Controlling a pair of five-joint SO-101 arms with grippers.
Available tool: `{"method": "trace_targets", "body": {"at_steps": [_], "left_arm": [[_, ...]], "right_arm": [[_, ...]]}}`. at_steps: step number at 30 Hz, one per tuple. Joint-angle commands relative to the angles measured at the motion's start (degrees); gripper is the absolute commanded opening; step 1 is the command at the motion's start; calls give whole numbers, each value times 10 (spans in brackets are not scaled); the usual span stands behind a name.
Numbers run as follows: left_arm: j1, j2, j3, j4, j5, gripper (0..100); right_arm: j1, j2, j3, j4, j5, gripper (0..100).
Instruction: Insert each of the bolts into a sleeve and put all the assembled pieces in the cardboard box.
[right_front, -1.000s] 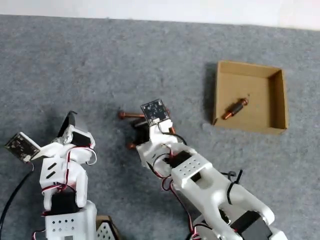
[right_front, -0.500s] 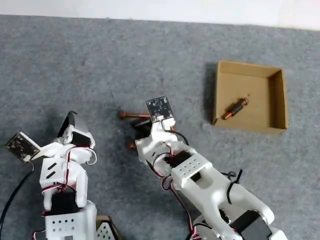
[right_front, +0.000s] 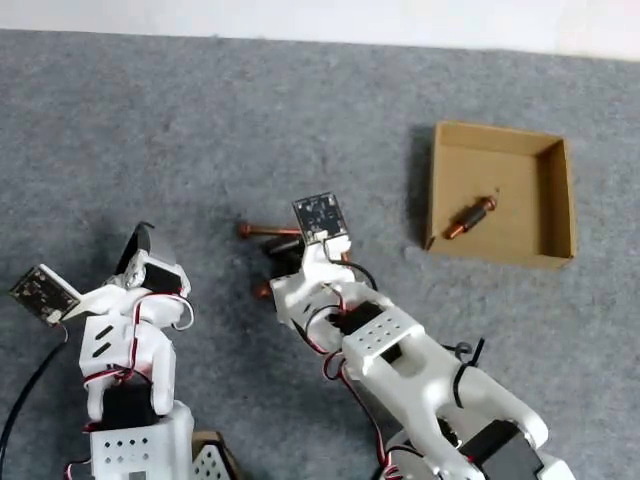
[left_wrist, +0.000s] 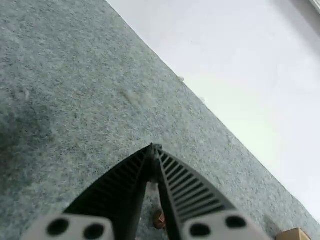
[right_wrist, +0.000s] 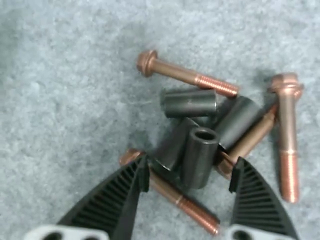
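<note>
High view: we are seeing assembled piece (right_front: 470, 217) lying in cardboard box (right_front: 556, 200), loose bolts (right_front: 262, 231) well apart from it.
Left wrist: left pincer (left_wrist: 154, 150) sitting together, empty.
Right wrist: right pincer (right_wrist: 189, 171) hanging apart, straddling sleeve (right_wrist: 200, 156); we are advising closing on it alone, sparing bolt (right_wrist: 195, 210) just beside.

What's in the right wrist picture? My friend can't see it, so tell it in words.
Open black jaws hang over a small heap of copper bolts and dark metal sleeves on grey carpet. One sleeve, its hole showing, sits between the jaws.
</note>
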Motion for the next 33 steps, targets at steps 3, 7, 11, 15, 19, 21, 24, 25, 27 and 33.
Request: {"method": "trace_targets", "body": {"at_steps": [3, 7, 11, 15, 19, 21, 24, 25, 27, 33], "left_arm": [[2, -7, -6, -13, 2, 7], [2, -7, -6, -13, 2, 7], [2, -7, -6, -13, 2, 7], [2, -7, -6, -13, 2, 7], [2, -7, -6, -13, 2, 7], [2, -7, -6, -13, 2, 7], [2, -7, -6, -13, 2, 7], [2, -7, -6, -13, 2, 7], [2, -7, -6, -13, 2, 7], [2, -7, -6, -13, 2, 7]], "right_arm": [[7, 33, -29, -17, -2, 241], [27, 92, -48, -17, -1, 241], [41, 97, -90, -15, -1, 241], [43, 101, -92, -15, -1, 241], [44, 101, -92, -15, -1, 241], [44, 102, -92, -15, -1, 219], [44, 102, -92, -14, -1, 129], [44, 102, -92, -14, -1, 100], [44, 102, -92, -14, -1, 56], [44, 102, -91, -14, -1, 82]]}}
